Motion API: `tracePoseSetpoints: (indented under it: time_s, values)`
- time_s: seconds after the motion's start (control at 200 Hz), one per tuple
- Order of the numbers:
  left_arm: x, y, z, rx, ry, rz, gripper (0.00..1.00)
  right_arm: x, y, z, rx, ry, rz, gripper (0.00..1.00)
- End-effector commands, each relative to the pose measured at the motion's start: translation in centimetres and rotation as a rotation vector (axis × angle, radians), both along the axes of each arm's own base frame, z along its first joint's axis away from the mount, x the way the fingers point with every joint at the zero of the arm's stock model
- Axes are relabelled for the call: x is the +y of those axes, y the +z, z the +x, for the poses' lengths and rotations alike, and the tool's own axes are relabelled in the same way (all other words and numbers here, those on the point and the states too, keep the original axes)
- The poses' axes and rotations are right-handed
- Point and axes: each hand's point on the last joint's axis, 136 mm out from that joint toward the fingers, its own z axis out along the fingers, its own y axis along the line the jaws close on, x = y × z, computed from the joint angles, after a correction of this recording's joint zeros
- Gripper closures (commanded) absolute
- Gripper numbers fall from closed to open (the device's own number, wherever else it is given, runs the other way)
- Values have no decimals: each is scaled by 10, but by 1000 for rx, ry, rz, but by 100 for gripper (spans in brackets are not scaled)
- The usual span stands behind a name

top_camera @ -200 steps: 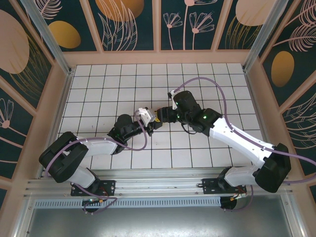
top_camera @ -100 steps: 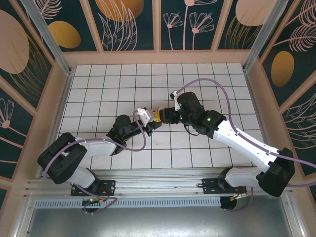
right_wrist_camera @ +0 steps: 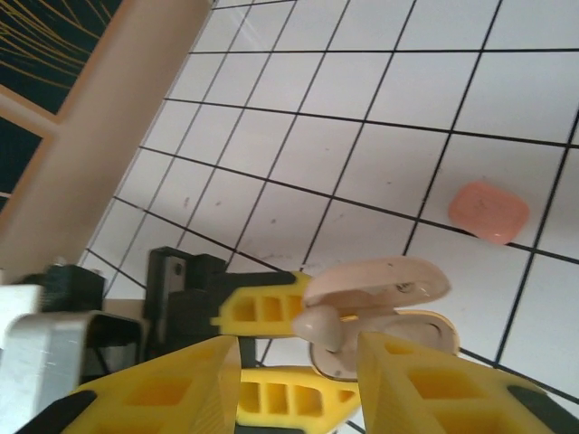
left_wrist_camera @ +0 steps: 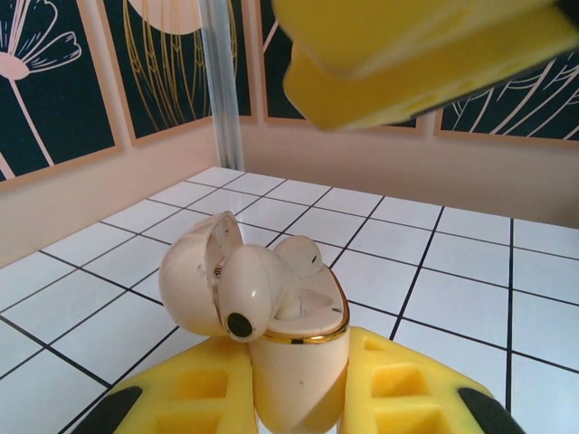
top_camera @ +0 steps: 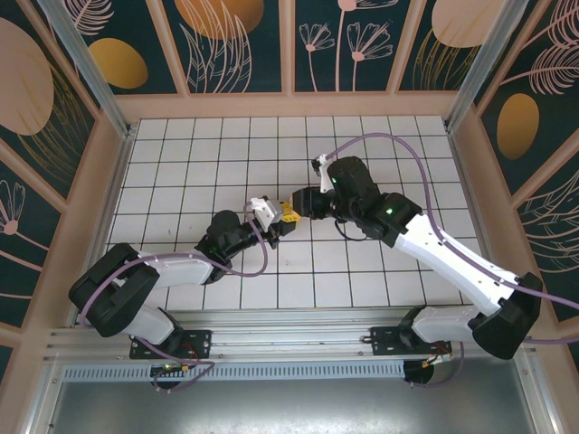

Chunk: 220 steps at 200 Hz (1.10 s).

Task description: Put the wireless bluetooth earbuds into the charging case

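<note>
Yellow left fingers [left_wrist_camera: 398, 398] are clamped on the lower half of the charging case [left_wrist_camera: 298, 384], one on each side, at the bottom centre of the left wrist view. From above, they [top_camera: 288, 215] sit mid-frame over the white tiled counter [top_camera: 181, 172].

The left wrist view brings out the case's gold rim and a dark hole in the earbud [left_wrist_camera: 253, 289] lying in it. The right wrist view adds a small salmon-pink rounded object [right_wrist_camera: 488, 212] lying on a tile at the right of the frame, well apart from the case [right_wrist_camera: 380, 278].

Along the bottom edge of that view the right fingers [right_wrist_camera: 434, 380] are partly open with the case in view between them. In the left wrist view they [left_wrist_camera: 425, 63] hang above the case without touching it.

The case's lid is swung back. The earbud [right_wrist_camera: 318, 323] lies tilted across the opening, and a second rounded bud [left_wrist_camera: 297, 253] sits just behind it.
</note>
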Motion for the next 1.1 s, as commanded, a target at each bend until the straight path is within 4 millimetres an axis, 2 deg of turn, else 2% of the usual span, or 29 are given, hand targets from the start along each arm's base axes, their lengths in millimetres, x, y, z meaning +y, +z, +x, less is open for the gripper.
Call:
tracePoseSetpoints:
  time_s: [0.0,0.25,0.706,1.096]
  values:
    - [2,10,2,-36,13,-7,90,9,-7,-1,87,5,8,61]
    - [4,9,2,-37,22,3,90,18,-17,3,124,20,-22,64]
    - [2,9,1,-30,10,2,90,22,-34,13,134,13,-71,66]
    - [2,11,-2,-41,-1,11,90,6,-45,10,96,36,-170,73]
